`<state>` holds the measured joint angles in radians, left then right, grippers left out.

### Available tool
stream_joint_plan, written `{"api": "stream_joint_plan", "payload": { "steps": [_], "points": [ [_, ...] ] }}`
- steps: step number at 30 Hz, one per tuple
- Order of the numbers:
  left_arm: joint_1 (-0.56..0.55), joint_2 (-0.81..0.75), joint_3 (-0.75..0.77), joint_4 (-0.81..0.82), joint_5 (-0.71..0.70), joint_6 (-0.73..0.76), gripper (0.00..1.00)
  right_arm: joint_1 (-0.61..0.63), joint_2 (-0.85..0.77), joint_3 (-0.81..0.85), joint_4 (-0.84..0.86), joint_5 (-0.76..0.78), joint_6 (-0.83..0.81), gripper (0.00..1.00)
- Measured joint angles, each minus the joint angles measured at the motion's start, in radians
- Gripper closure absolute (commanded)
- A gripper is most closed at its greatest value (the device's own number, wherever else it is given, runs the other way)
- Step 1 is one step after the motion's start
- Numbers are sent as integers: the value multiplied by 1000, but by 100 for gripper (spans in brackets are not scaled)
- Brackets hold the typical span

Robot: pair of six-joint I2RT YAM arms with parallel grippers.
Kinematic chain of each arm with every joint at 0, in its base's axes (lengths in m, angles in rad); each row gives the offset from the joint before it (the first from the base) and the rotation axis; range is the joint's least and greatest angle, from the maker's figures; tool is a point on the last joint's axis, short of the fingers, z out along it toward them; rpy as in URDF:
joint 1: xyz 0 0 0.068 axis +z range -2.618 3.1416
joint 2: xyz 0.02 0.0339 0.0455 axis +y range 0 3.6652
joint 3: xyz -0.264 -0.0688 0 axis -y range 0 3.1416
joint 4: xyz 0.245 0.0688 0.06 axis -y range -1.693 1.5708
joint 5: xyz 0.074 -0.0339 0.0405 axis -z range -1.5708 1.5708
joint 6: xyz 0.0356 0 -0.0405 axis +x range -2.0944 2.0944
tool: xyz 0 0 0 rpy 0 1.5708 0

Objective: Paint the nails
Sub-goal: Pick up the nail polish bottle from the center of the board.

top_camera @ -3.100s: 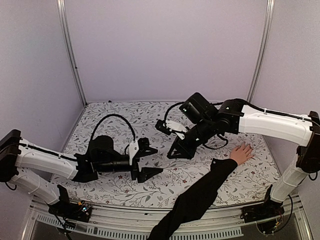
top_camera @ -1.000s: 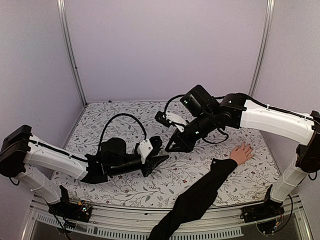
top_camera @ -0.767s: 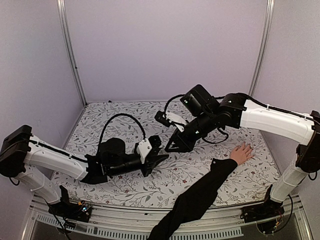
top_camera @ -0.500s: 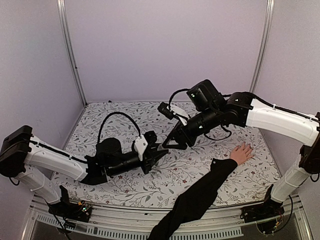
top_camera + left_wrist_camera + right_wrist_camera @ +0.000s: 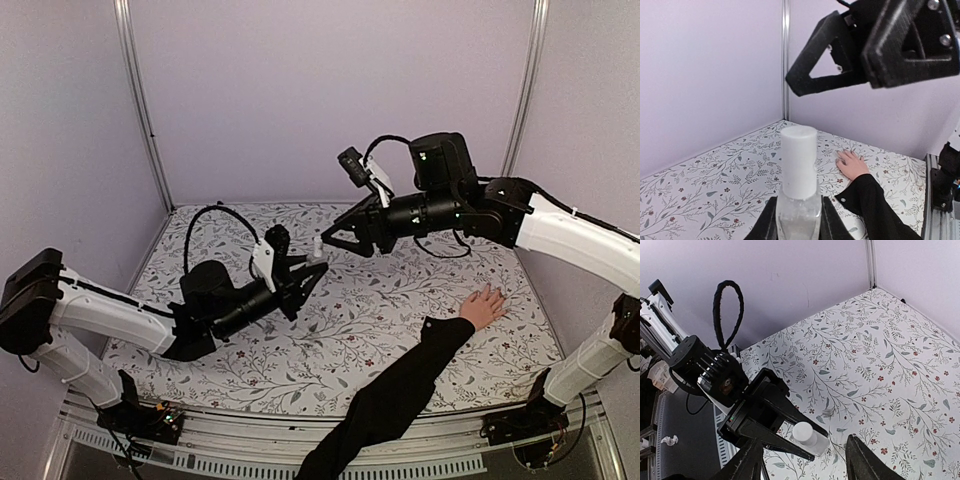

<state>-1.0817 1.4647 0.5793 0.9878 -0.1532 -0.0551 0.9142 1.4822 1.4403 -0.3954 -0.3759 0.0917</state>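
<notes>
— Which step was in hand?

— Opening the polish, by my reading. The left gripper was clamped on the body of a small pale bottle and held it upright, clear of the counter. Its white cap was on.

— And the other arm?

— The right gripper hung just above and beside the cap with its jaws wide, touching nothing and holding nothing.

— Where were the nails?

— On the hand lying flat on the counter at the right side, fingers spread, black sleeve running back to the near edge. It was well apart from both grippers. The nails themselves were too small to make out one by one, and I saw no colour on them.

— So what did the next move call for?

— Probably lining the open jaws around the cap, closing on it squarely and twisting it off while the left kept the bottle steady and level. A skewed grip could tip the bottle or slip on the smooth cap.
</notes>
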Motion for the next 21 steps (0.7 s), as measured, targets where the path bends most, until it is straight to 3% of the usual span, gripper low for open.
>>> {"api": "stream_joint_plan", "payload": {
  "steps": [9,21],
  "points": [
    [9,19,94,-56,-24,-57,100,0,28,0,33,30,34,55],
    [9,50,105,-88,-21,-88,100,0,76,0,45,45,53,87]
  ]
}}
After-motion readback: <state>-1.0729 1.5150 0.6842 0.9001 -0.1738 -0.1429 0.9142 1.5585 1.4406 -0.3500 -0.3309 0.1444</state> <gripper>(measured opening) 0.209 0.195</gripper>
